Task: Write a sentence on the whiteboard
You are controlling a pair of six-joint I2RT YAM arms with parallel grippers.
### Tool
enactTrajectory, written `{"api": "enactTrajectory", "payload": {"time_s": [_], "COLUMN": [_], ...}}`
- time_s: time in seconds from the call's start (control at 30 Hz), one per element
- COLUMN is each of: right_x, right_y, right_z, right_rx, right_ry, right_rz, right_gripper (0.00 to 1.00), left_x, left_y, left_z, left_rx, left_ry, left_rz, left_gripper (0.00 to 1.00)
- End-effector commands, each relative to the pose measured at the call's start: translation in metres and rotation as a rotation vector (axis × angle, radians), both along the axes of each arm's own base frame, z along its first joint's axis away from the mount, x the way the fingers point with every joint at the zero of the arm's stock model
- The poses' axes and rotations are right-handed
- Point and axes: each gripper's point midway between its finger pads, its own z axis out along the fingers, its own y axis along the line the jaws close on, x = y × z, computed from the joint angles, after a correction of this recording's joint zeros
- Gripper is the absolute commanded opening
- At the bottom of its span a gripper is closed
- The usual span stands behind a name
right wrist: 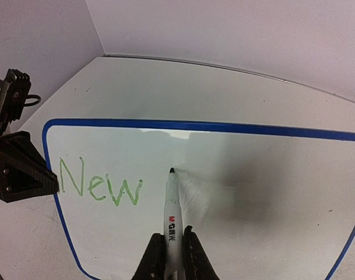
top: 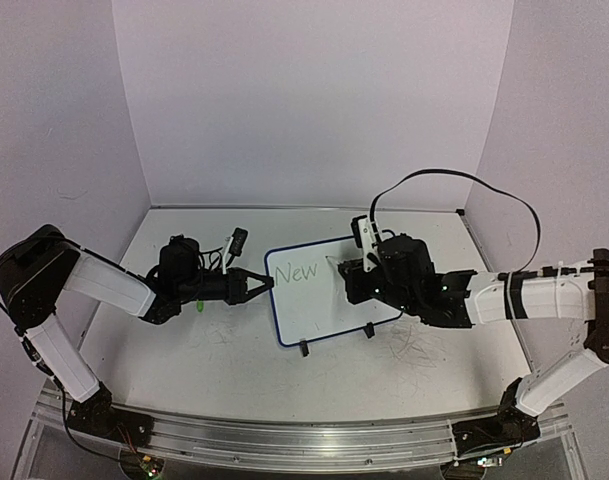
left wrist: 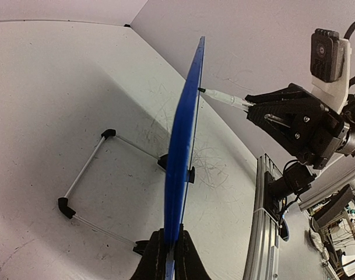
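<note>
Nearby, marker (right wrist: 171, 216) touching whiteboard (right wrist: 253, 192), wire stand (left wrist: 84, 169) behind

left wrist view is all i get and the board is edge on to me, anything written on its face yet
Observer: Yes, one green word, New, near the upper left of the board.
Operator: where's the marker tip relative to it
Observer: The marker tip is just right of the w, slightly higher than it.
Operator: and the rest of the face
Observer: Bare white to the right of the word and below it. There is no second line.
</note>
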Motion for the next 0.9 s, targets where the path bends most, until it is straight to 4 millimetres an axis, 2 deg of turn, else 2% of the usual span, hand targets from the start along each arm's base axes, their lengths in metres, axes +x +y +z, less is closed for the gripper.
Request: {"api": "enactTrajectory", "payload": {"time_s": [0.0, 0.27, 0.4, 0.53, 0.87], "right_x": [0.011, 0.011, 0.006, -0.005, -0.008], "right_y": [0.003, -0.006, -0.001, -0.004, 0.008], "right_z": [0.018, 0.015, 0.026, 0.038, 0.015], "right_rx": [0.045, 0.032, 0.057, 0.109, 0.08], "right_ry": [-0.029, -0.018, -0.027, -0.049, 0.014], "right_rz": [-0.048, -0.087, -0.039, 0.003, 0.051], "right_gripper": [0.0, 0.0, 0.0, 0.0, 0.0], "left_x": [0.002, 0.001, 0.002, 0.001, 0.001], "left_y": [-0.003, -0.002, -0.003, -0.003, -0.003], "left_z": [0.019, 0.019, 0.019, 0.019, 0.02], "left_rx": [-0.022, -0.02, -0.02, -0.021, -0.023], "left_ry": [-0.036, -0.036, -0.035, -0.036, -0.036], "left_rz": [-0.004, -0.002, -0.004, -0.005, -0.007], "left_gripper": [0.0, 0.0, 0.0, 0.0, 0.0]}}
